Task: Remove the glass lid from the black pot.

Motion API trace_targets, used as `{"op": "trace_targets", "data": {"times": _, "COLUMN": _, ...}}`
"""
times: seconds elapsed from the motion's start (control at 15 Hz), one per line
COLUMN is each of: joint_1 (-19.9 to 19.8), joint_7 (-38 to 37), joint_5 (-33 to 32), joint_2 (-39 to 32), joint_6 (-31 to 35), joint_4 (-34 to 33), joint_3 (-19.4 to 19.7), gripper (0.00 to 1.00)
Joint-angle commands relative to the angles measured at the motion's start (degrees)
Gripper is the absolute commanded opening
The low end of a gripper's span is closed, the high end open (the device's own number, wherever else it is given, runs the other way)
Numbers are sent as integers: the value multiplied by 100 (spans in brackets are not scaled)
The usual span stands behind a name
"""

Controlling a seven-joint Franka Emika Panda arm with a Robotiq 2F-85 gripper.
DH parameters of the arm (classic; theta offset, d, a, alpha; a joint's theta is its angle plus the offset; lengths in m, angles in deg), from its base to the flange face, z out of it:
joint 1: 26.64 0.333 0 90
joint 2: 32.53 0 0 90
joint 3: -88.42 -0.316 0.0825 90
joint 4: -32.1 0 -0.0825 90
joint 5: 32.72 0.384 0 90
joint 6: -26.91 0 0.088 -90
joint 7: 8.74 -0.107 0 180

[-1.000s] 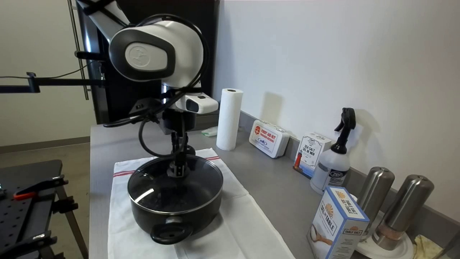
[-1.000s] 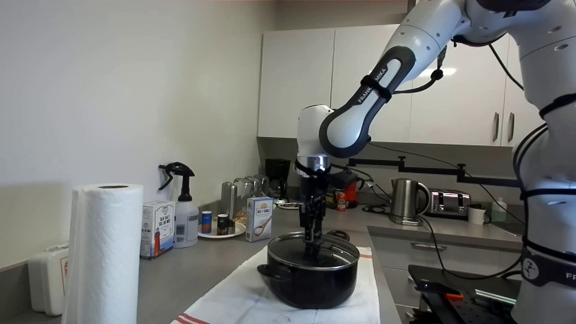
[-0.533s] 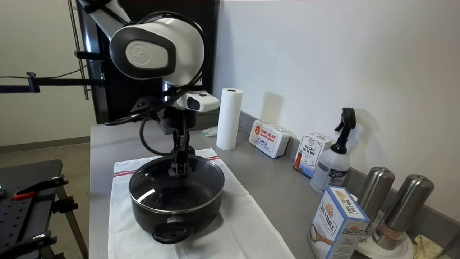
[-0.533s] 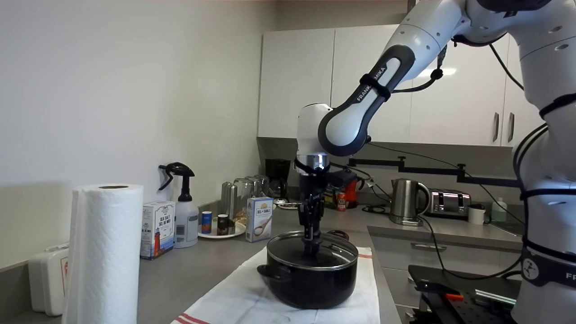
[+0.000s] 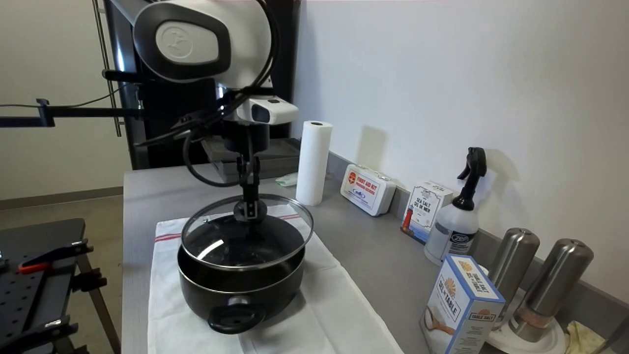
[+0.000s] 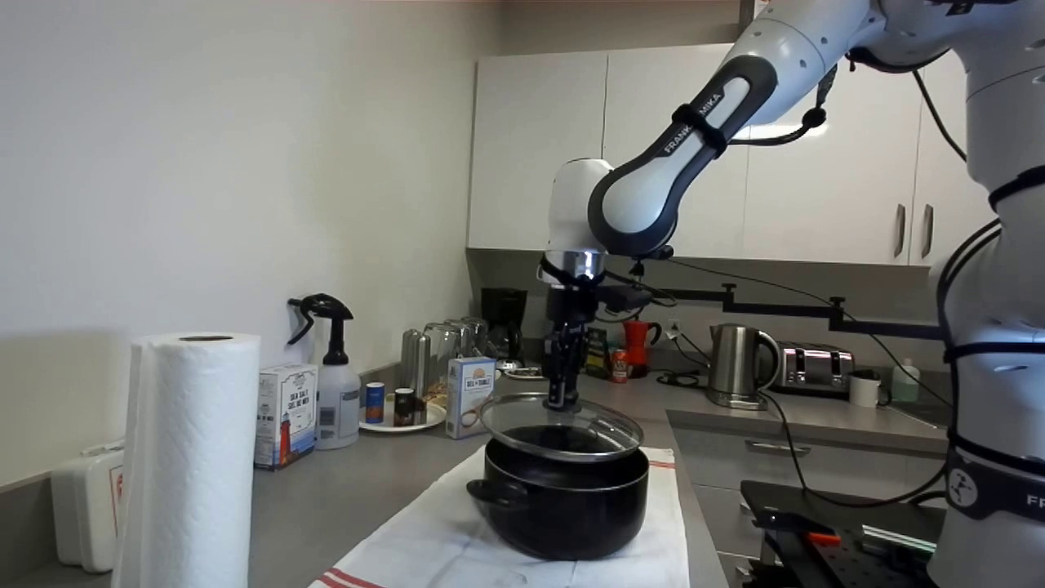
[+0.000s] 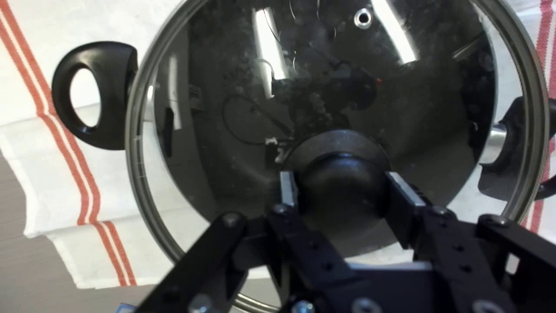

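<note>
The glass lid hangs above the black pot, slightly tilted, with a gap between its rim and the pot's rim. In an exterior view the lid is also raised over the pot, and the pot's dark inner wall shows below it. My gripper points down and is shut on the lid's black knob. In the wrist view the gripper has a finger on each side of the knob, and the lid covers most of the pot, whose handle sticks out at the left.
The pot stands on a white towel with red stripes on a grey counter. A paper towel roll, first aid kit, spray bottle, table salt box and steel canisters stand along the wall.
The arm has moved up, lifting the lid off the pot's rim by its knob. The pot has stayed on the towel.
</note>
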Motion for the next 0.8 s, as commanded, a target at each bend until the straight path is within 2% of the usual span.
{"op": "trace_targets", "data": {"times": 0.0, "joint_1": 40, "joint_7": 76, "joint_5": 127, "joint_2": 751, "joint_6": -52, "joint_4": 360, "joint_3": -19, "gripper": 26}}
{"op": "trace_targets", "data": {"times": 0.33, "joint_1": 167, "joint_7": -142, "joint_5": -128, "joint_2": 1191, "joint_6": -391, "joint_4": 618, "joint_3": -260, "gripper": 26}}
{"op": "trace_targets", "data": {"times": 0.73, "joint_1": 553, "joint_7": -314, "joint_5": -314, "joint_2": 1524, "joint_6": -703, "joint_4": 931, "joint_3": -858, "gripper": 26}}
